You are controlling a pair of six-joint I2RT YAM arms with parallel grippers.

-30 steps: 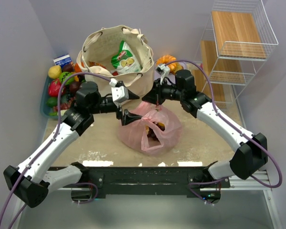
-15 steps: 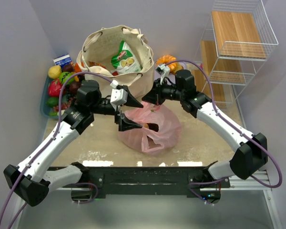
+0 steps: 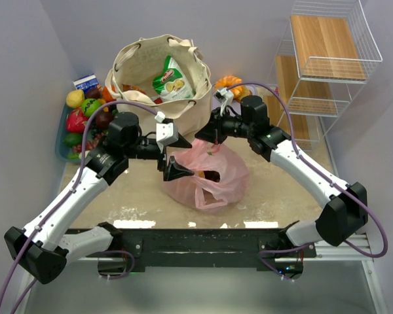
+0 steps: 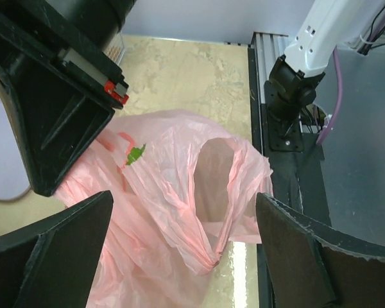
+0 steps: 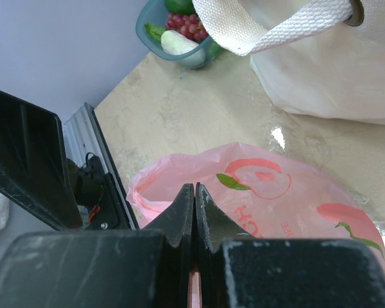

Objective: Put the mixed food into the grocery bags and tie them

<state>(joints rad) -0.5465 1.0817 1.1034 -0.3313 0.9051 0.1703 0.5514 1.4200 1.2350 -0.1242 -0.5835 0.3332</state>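
Note:
The pink plastic bag with red fruit prints lies at the table's middle, with dark food showing through its mouth. My right gripper is shut on the bag's top handle and holds it up; in the right wrist view a pink strip sits between the closed jaws above the bag. My left gripper is open wide at the bag's left side. In the left wrist view its fingers flank the bag's other handle loop without touching it. The cream canvas tote stands behind, holding a green-and-white snack packet.
A blue bin of fruit sits at the far left, also in the right wrist view. An orange pastry lies right of the tote. A wire shelf with wooden boards stands at the back right.
My left gripper has opened wider and shifted slightly toward the pink bag. The bag's top has bunched up a little. The right arm has not moved.

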